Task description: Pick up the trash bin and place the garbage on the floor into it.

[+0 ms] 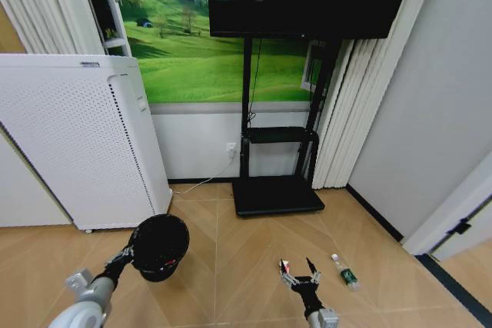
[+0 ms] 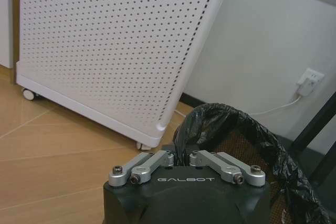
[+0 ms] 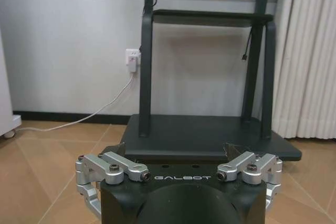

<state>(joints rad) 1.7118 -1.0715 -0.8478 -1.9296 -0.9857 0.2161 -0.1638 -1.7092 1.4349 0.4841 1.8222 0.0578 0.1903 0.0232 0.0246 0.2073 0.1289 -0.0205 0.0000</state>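
Herringbone wood floor, white perforated appliance (image 1: pixel 81 140) at the wall on your left, black TV stand (image 1: pixel 277 190) ahead. Your left gripper (image 1: pixel 129 253) is clamped on the near rim of the trash bin (image 1: pixel 161 246), which sits just in front of the appliance; its black liner shows in the left wrist view. Your right gripper (image 1: pixel 299 273) hangs low with its fingers spread, empty. A small clear bottle (image 1: pixel 346 273) with a green label lies on the floor just to its right. Bin pickup looks in hand; next, you likely need the right gripper shifted over the small red-and-white piece of trash by its left finger.
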